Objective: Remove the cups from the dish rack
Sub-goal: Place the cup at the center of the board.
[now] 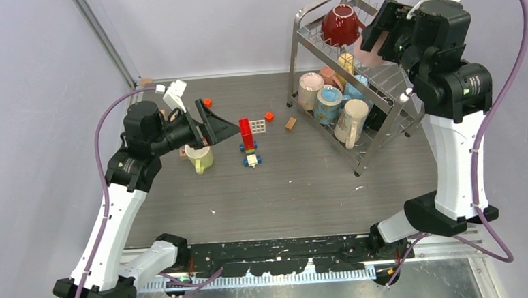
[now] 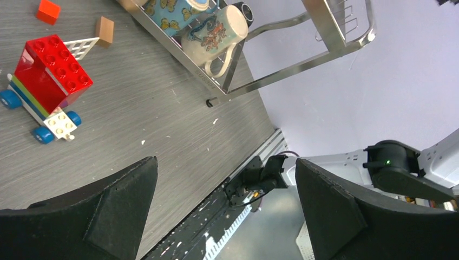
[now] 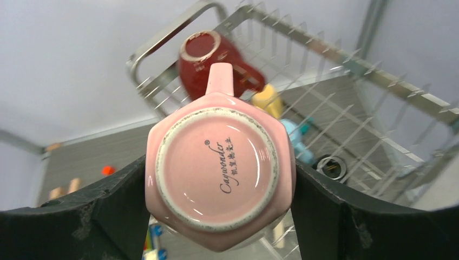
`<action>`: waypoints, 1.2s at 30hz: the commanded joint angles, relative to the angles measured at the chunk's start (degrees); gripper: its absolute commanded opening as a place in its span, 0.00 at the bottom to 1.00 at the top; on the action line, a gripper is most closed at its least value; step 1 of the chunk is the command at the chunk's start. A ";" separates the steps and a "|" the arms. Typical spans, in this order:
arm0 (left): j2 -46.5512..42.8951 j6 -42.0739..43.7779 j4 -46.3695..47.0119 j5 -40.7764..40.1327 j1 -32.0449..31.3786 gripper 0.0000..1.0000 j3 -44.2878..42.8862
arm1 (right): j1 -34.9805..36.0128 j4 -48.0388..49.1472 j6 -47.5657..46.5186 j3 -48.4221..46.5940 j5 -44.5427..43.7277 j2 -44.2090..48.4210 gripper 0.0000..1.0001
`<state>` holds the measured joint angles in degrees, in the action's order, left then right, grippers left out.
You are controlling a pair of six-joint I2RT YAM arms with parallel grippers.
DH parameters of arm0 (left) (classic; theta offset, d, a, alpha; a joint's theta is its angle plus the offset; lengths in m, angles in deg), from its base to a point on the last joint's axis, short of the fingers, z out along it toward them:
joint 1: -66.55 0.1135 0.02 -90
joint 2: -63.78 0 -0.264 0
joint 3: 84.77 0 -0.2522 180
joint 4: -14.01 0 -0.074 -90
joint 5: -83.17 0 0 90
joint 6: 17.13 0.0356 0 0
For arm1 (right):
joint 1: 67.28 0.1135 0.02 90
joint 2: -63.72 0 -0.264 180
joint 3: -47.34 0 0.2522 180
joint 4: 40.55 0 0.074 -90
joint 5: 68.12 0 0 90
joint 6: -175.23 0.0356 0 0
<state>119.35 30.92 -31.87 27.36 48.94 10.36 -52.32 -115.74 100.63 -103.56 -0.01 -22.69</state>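
Right gripper (image 3: 221,187) is clamped on the pink mug (image 3: 216,162), pads on two opposite sides of its body. The mug is in the air over the upper tier of the dish rack (image 1: 315,4), which stands at the far right corner of the table surface (image 1: 304,188).

Handling: glazed ceramic, so rigid, slick and chippable. Probably moderate weight, no give under the pads. The body looks hexagonal; gripping across the flat facets as it does now is the sane hold, since the pads can't roll. The handle sticks out clear of the fingers, unclamped.

Orientation: the base faces the right wrist camera and the mouth faces away, so the long axis runs along the gripper's approach line. The handle points toward the dark red mug (image 3: 214,65), which lies tipped on the top tier near the rack's far rim.

Risk, as I judge it: the wire prongs are close below and could catch the rim or handle.

Left gripper (image 1: 216,126) has its jaws wide apart and holds nothing. It hovers by the left edge of the surface, just beside a pale yellow mug (image 1: 200,158) already on the table. Several mugs are left on the lower tier.
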 commanded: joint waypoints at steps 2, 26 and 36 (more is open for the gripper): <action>-0.01 -4.22 7.27 1.07 0.12 1.00 1.33 | 2.96 12.18 8.78 6.93 11.05 5.58 0.10; -0.01 -34.19 39.32 1.22 0.42 1.00 15.24 | 20.12 50.72 36.48 46.98 27.69 14.63 0.06; 2.13 -52.18 61.50 -1.81 0.45 0.95 23.16 | 23.25 59.50 40.27 51.88 30.15 13.66 0.06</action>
<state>121.10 -11.70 14.14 27.17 49.05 31.80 -30.11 -70.65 137.83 -51.50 28.49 -11.69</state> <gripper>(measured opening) 0.978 0.842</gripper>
